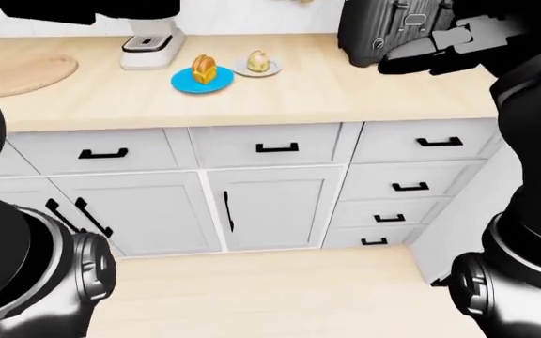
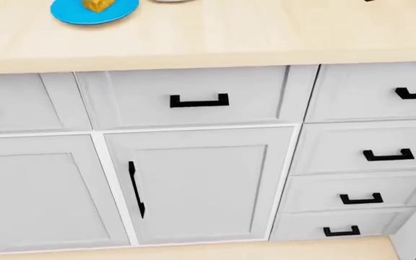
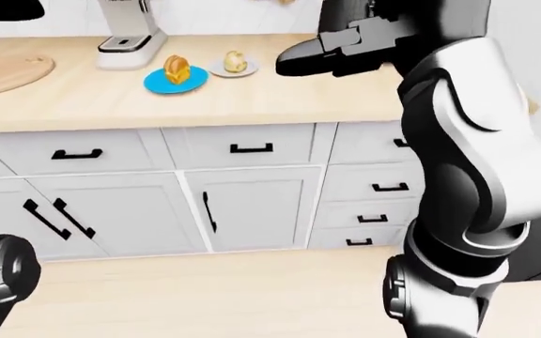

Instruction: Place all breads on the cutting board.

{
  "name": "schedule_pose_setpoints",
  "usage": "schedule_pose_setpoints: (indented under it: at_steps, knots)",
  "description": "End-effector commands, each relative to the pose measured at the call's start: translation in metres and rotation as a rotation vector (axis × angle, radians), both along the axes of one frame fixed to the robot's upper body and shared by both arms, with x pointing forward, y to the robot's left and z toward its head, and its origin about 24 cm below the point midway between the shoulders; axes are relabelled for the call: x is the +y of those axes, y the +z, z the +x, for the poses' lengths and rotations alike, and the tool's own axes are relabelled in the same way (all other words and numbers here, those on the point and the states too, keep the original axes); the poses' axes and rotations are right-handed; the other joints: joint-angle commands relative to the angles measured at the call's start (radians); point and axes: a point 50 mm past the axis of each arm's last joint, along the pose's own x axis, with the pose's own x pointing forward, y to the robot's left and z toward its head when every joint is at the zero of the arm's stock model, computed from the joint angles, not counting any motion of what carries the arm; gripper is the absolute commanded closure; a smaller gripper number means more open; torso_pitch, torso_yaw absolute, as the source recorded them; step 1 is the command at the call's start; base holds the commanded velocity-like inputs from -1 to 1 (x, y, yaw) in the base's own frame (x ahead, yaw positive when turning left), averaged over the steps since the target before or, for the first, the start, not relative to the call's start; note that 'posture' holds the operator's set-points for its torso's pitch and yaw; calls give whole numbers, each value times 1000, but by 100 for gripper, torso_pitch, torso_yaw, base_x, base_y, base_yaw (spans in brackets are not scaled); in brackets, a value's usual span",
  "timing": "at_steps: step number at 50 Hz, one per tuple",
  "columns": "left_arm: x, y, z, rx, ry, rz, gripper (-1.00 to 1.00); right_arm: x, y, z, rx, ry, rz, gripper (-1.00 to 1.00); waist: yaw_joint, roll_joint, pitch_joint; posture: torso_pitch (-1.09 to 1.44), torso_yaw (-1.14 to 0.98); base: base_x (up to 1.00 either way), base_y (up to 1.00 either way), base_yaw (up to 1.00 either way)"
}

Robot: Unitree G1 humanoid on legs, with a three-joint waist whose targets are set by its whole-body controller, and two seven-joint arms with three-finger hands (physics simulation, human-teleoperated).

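Right hand (image 3: pixel 299 58) hangs over the light wood counter (image 1: pixel 280 91), fingers extended, holding nothing. Left hand: we see only part of it. Golden bread roll (image 1: pixel 204 70) sits on the blue round plate (image 1: pixel 201 82), paler bread (image 1: pixel 258 62) on the small grey plate (image 1: pixel 257 69) beside it. Round wooden cutting board (image 1: pixel 21 70) lies far left. White cabinets with black handles (image 2: pixel 198 101) below.

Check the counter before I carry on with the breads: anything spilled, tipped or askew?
Nothing stands out. One bread sits on the blue plate, another on a small grey plate, the cutting board lies flat, cabinet doors look shut.
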Motion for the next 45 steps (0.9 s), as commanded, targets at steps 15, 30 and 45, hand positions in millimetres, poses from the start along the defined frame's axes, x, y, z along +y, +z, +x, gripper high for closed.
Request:
schedule_pose_setpoints:
  at_steps: [15, 30, 45]
  knots:
    - [2, 13, -10, -67, 21, 15, -100, 4, 15, -9, -84, 0, 0, -100, -16, 113, -33, 0, 0, 25, 0, 0]
    - [7, 14, -11, -82, 55, 16, -100, 4, 14, -4, -69, -24, 19, -100, -7, 24, -29, 0, 0, 0, 0, 0]
    - [10, 14, -12, -90, 73, 13, -100, 3, 12, -2, -67, -25, -2, -100, -3, 39, -36, 0, 0, 0, 21, 0]
